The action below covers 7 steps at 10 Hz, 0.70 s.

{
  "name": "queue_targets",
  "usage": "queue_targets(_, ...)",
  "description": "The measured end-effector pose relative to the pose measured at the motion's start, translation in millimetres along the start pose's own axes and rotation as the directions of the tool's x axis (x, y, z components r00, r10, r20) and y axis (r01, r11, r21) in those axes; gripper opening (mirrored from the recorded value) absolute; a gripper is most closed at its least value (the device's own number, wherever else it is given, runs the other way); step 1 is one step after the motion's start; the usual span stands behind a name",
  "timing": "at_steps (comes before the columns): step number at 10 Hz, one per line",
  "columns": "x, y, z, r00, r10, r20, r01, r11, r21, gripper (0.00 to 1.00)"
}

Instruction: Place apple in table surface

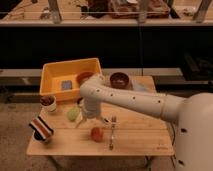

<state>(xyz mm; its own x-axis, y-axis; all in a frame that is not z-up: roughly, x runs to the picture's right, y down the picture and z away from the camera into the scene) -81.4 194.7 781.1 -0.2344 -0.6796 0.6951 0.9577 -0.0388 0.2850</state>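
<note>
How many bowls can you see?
2: dark red bowl on the table surface behind the arm, reddish bowl inside the yellow bin. The arm could hide more. The gripper hangs above the apple.
</note>
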Motion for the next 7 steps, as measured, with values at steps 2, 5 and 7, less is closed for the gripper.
queue_targets(2,-2.8,9.5,33.4,1.0,0.025,0.003,-0.025,1.0,0.011,0.8)
queue_targets(5,-9.2,19.8,57.4,0.998,0.063,-0.025,-0.063,0.998,0.009,0.8)
queue_targets(7,-17.2,20.8,45.2,0.995,0.089,-0.042,-0.09,0.996,-0.008,0.79)
